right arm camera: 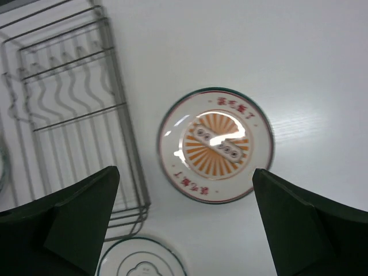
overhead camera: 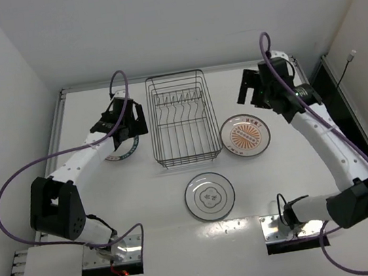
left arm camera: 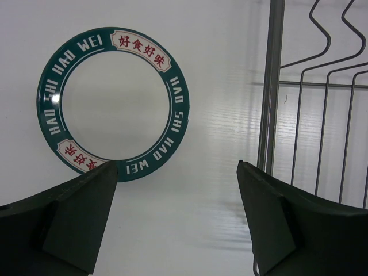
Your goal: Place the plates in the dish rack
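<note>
The dark wire dish rack (overhead camera: pixel 180 118) stands mid-table with nothing in it; its prongs show in the left wrist view (left arm camera: pixel 322 98) and the right wrist view (right arm camera: pixel 69 109). The lettered-rim plate (left arm camera: pixel 112 103) lies flat left of the rack, mostly hidden under my left gripper (overhead camera: pixel 121 123), which hovers open and empty above it. The orange sunburst plate (overhead camera: pixel 245 135) lies flat right of the rack, also in the right wrist view (right arm camera: pixel 214 145). The thin-rimmed plate (overhead camera: pixel 209 195) with a centre motif lies in front of the rack. My right gripper (overhead camera: pixel 257 90) is open, empty, raised behind the orange plate.
The white table is bordered by a white wall at the back and left (overhead camera: pixel 1 102). A dark strip and a cable (overhead camera: pixel 341 81) run along the table's right edge. Purple cables loop from both arms.
</note>
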`<state>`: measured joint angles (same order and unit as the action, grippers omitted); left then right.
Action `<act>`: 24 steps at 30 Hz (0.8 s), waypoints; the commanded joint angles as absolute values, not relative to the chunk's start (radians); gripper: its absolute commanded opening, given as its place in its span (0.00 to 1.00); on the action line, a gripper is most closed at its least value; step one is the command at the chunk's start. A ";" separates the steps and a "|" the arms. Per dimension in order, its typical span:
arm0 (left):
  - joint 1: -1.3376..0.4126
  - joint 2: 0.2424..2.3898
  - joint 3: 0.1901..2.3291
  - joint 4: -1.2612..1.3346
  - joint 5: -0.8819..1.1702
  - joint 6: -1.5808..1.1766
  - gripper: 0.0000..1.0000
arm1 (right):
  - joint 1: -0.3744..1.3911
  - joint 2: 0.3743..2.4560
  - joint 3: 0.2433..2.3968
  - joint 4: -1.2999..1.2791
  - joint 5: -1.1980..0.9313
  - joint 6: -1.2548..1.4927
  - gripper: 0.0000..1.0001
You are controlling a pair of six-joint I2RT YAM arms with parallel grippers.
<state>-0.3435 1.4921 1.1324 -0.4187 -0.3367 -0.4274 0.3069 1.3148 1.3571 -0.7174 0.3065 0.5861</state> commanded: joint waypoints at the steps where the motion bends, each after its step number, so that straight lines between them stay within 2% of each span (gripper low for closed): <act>1: -0.350 1.474 1.170 -0.408 -0.350 -0.433 0.82 | 0.236 1.338 1.296 -0.778 0.314 0.575 0.99; 7: -0.350 1.465 1.170 -0.408 -0.341 -0.433 0.82 | 0.151 1.414 1.206 -0.713 0.150 0.587 0.99; 16: -0.350 1.465 1.170 -0.408 -0.359 -0.433 0.82 | -0.234 1.457 0.959 -0.545 -0.214 0.618 0.99; 24: -0.350 1.465 1.170 -0.417 -0.350 -0.433 0.82 | -0.311 1.652 0.927 -0.489 -0.359 0.598 0.98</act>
<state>-0.3435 1.4921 1.1324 -0.4191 -0.3443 -0.4271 -0.3058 1.5875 0.9283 -0.5579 -0.2451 0.6052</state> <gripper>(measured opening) 0.824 0.981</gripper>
